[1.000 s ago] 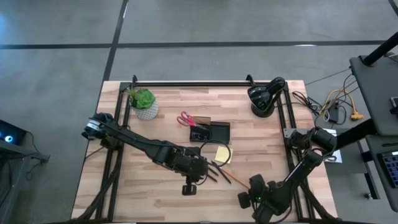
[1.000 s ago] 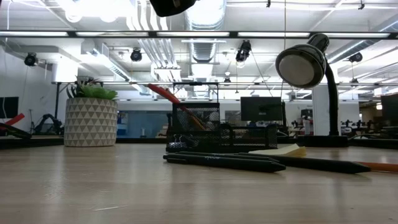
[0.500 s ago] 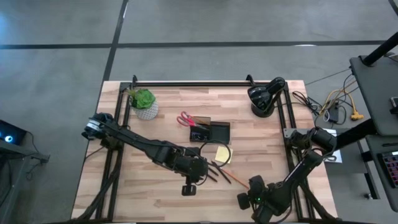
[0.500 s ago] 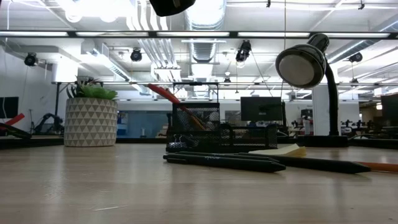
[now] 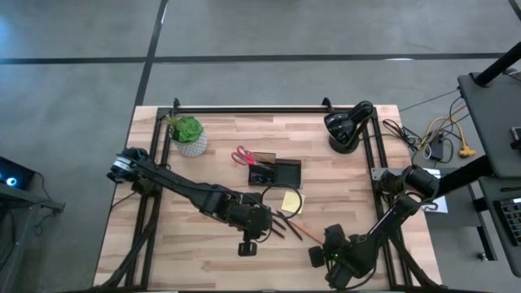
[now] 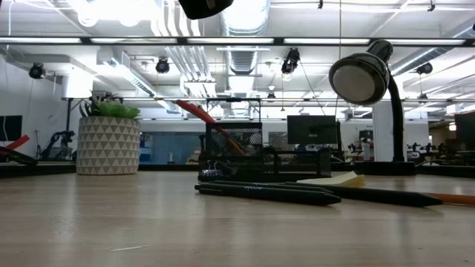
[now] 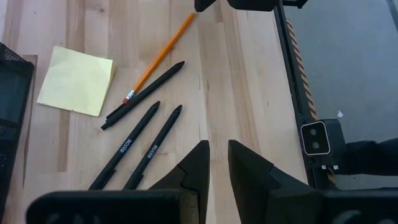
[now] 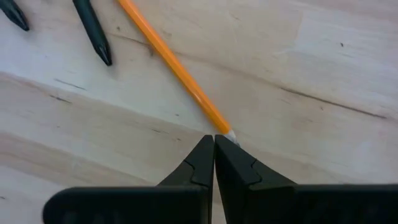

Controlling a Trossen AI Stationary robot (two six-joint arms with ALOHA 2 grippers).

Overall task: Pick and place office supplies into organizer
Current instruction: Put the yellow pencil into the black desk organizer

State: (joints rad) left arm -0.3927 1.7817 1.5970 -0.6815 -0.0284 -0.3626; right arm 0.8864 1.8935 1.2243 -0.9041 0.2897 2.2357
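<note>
On the wood table lie three black pens (image 7: 143,93), an orange pencil (image 8: 174,65) and a yellow sticky-note pad (image 7: 76,81). The dark mesh organizer (image 5: 275,172) stands behind them. Red-handled scissors (image 5: 242,155) stick up from its left compartment, and small dark clips (image 6: 211,172) lie in its front left compartment. My left gripper (image 7: 216,149) hovers over the pens' near ends, open by a narrow gap. My right gripper (image 8: 214,140) is shut, low at the pencil's sharpened end (image 8: 229,134). My right gripper's shut fingertips stand right against the pencil's sharpened end (image 8: 229,134), coming along the pencil from the table's near right side. Whether they touch it, I cannot tell. The pencil lies flat on the table.
A potted plant (image 5: 189,134) stands far left and a black desk lamp (image 5: 346,126) far right. A black frame rail (image 7: 292,68) runs along the table's right edge. Bare wood lies to the near left of the pens.
My right arm has shifted a little toward the table's far side, bringing its shut gripper closer along the pencil. The pens, the pad and my left arm have kept still.
</note>
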